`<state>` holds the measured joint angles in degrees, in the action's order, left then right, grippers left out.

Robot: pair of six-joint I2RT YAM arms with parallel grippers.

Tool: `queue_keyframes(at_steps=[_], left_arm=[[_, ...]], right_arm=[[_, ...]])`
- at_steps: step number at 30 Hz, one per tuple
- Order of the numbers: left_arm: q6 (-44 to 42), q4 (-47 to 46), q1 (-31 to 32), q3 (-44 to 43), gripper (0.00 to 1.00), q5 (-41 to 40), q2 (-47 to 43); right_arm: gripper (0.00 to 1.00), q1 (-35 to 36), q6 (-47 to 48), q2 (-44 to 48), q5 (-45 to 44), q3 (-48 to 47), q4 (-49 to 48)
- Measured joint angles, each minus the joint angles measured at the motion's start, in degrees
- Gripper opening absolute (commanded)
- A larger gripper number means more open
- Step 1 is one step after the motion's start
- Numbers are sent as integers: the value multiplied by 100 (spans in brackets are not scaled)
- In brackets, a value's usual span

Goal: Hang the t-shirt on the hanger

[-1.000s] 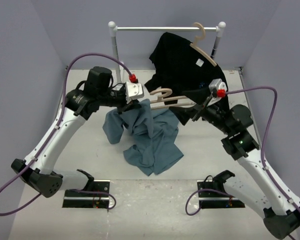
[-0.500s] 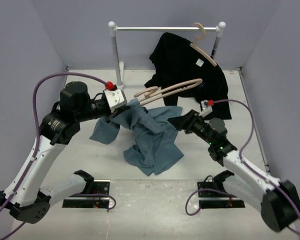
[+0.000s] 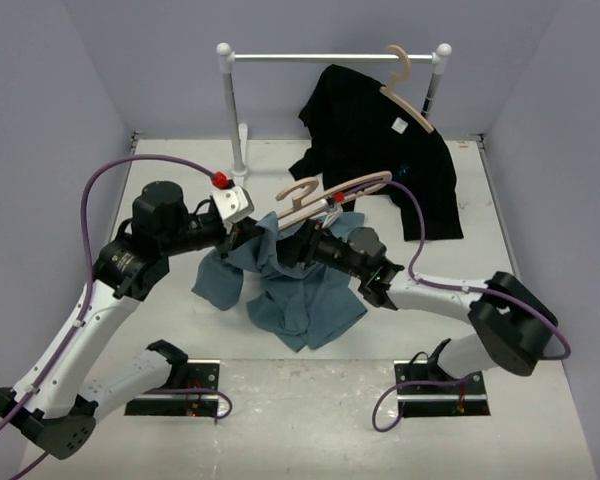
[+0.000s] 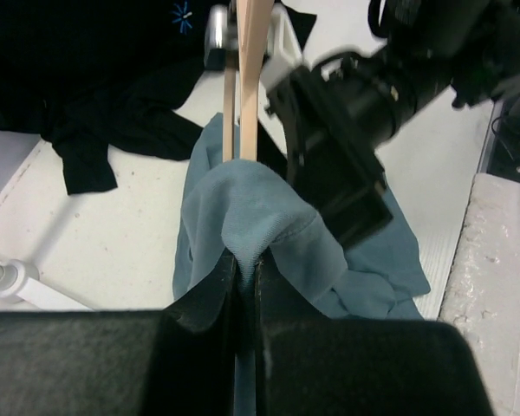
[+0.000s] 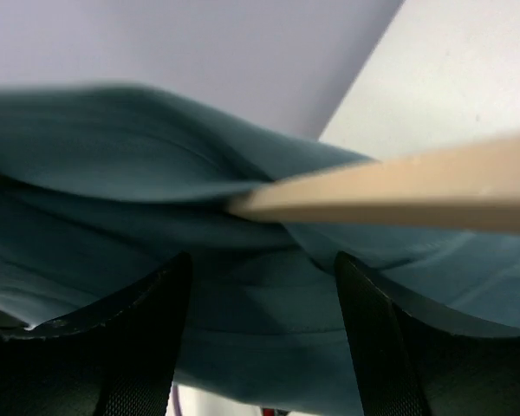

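- My left gripper is clamped tight on a fold of the blue t-shirt, and the cloth peaks up between the two fingers.
- One end of the wooden hanger runs under that same fold. From the top view the rest of it juts out toward 2 o'clock, raised off the table, with its hook curling at the 12 o'clock side.
- The t-shirt is only draped over that one end. Most of it sags from my left jaws toward 5 o'clock and lies crumpled at mid-table.
- My right gripper reaches in from 4 o'clock, low under the hanger and pushed against the shirt.
- In its own wrist view my right fingers stand well apart. Blue cloth spans the gap and the hanger's pale arm crosses just above it, but I see nothing pinched.
- At 1 o'clock on the table a black shirt hangs from a second hanger on the white rail.
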<state>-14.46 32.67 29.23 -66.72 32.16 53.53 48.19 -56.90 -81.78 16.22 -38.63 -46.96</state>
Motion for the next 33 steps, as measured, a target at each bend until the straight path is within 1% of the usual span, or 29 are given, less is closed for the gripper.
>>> queue_keyframes(at_steps=[3,6,10,13,15,17,18,19,21,24,26,33], left_arm=[[149,-44,-2,22,0,-95,-88],[241,-43,-2,22,0,-128,-151],[361,-44,-2,22,0,-151,-182],[480,-44,-2,22,0,-148,-207],[580,-46,-2,22,0,-150,-239],[699,-45,-6,24,0,-150,-293],[760,-50,-11,30,0,-152,-335],[826,-61,-17,39,0,-153,-381],[957,-152,-25,66,0,-154,-495],[1096,-337,-28,72,0,-165,-685],[1151,-366,-28,72,0,-225,-781],[1204,-441,-28,144,0,-464,-824]], right_arm=[[69,283,55,-446,-208,88,-117],[70,389,96,-722,-449,159,-145],[72,437,190,-788,-845,192,-133],[71,443,251,-785,-1230,192,-36],[62,452,275,-784,-1521,192,66],[36,465,287,-782,-1862,192,198],[25,469,299,-782,-2025,192,255],[17,471,306,-782,-2186,193,301],[11,471,324,-782,-2517,212,372],[9,467,359,-752,-2888,305,468],[0,469,448,-610,-3084,398,560],[0,329,801,232,-3527,704,690]])
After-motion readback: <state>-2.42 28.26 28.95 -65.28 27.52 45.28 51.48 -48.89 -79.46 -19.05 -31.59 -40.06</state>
